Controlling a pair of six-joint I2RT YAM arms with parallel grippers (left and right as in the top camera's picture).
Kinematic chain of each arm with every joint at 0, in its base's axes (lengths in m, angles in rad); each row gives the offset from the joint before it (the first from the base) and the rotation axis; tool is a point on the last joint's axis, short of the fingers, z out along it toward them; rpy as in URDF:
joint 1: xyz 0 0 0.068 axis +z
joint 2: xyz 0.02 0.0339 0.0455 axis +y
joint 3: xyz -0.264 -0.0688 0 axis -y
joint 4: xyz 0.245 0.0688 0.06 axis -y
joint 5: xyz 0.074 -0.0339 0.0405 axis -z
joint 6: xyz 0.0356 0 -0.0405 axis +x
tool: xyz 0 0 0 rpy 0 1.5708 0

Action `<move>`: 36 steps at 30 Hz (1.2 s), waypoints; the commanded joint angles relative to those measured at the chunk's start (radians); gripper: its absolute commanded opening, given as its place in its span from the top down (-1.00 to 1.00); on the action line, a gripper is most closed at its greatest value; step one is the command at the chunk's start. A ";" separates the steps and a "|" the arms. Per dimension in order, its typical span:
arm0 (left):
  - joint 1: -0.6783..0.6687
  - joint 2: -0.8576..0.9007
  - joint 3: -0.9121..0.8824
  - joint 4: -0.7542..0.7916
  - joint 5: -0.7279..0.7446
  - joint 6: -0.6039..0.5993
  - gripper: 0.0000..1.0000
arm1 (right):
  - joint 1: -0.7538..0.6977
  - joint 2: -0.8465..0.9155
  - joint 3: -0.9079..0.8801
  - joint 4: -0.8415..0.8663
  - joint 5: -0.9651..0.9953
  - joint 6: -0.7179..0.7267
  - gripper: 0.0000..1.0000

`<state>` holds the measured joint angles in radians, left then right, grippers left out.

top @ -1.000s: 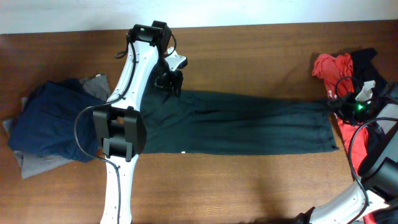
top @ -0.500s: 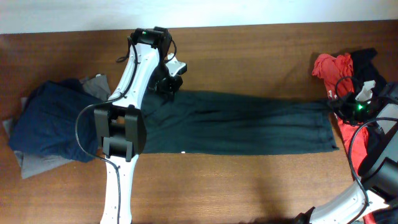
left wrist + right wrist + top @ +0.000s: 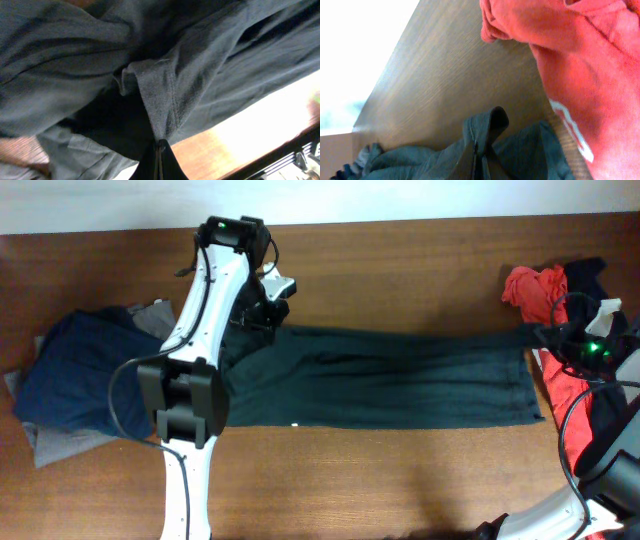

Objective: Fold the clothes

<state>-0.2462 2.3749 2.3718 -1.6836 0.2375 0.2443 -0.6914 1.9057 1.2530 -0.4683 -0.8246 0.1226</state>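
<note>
The long pair of dark green fabric trousers (image 3: 400, 380) lies stretched across the middle of the brown wooden surface (image 3: 400, 480). The left pincer (image 3: 262, 318) is pressed together on a fold at its far left corner, and the right pincer (image 3: 543, 333) pinches its far right corner. A red printed shirt (image 3: 535, 290) sits just beside that corner. A navy blue garment (image 3: 75, 375) is heaped at the left end of the surface.

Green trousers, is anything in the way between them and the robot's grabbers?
No, nothing visible does. The left gripper is shut on a fold of the dark green trousers at one end, and the right gripper pinches the other end.
</note>
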 commanded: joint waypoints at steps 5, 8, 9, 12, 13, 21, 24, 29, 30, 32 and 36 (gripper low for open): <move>-0.003 -0.103 -0.095 -0.005 0.002 0.019 0.99 | -0.017 -0.035 0.010 -0.071 -0.036 -0.014 0.91; -0.009 -0.128 -0.185 -0.005 0.002 0.019 0.99 | -0.017 -0.035 0.010 -0.104 -0.032 -0.014 0.91; -0.009 -0.135 -0.217 -0.005 0.001 0.019 0.99 | -0.017 -0.035 0.010 -0.113 -0.024 -0.014 0.92; -0.006 -0.156 -0.312 -0.005 -0.022 0.019 0.99 | -0.017 -0.035 0.010 -0.139 0.032 -0.010 0.91; -0.006 -0.159 -0.335 -0.005 -0.030 0.019 0.99 | -0.017 -0.035 0.010 -0.150 0.055 -0.010 0.91; -0.006 -0.167 -0.393 -0.005 -0.117 -0.017 0.99 | -0.017 -0.035 0.010 -0.297 0.332 0.084 0.92; -0.006 -0.179 -0.393 -0.005 -0.138 -0.030 0.99 | -0.017 -0.035 0.010 -0.319 0.424 0.128 0.88; 0.018 -0.226 -0.393 -0.005 -0.167 -0.034 0.99 | -0.017 -0.035 0.010 -0.330 0.478 0.130 0.86; 0.028 -0.237 -0.393 -0.005 -0.167 -0.034 0.99 | -0.017 -0.035 0.010 -0.328 0.478 0.130 0.83; 0.045 -0.251 -0.393 -0.005 -0.163 -0.034 0.99 | -0.017 -0.035 0.010 -0.328 0.478 0.130 0.80; 0.064 -0.254 -0.393 -0.005 -0.149 -0.034 0.99 | -0.017 -0.035 0.010 -0.334 0.478 0.129 0.80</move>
<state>-0.2008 2.1513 1.9812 -1.6840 0.1055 0.2203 -0.6998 1.8992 1.2533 -0.8009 -0.3874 0.2398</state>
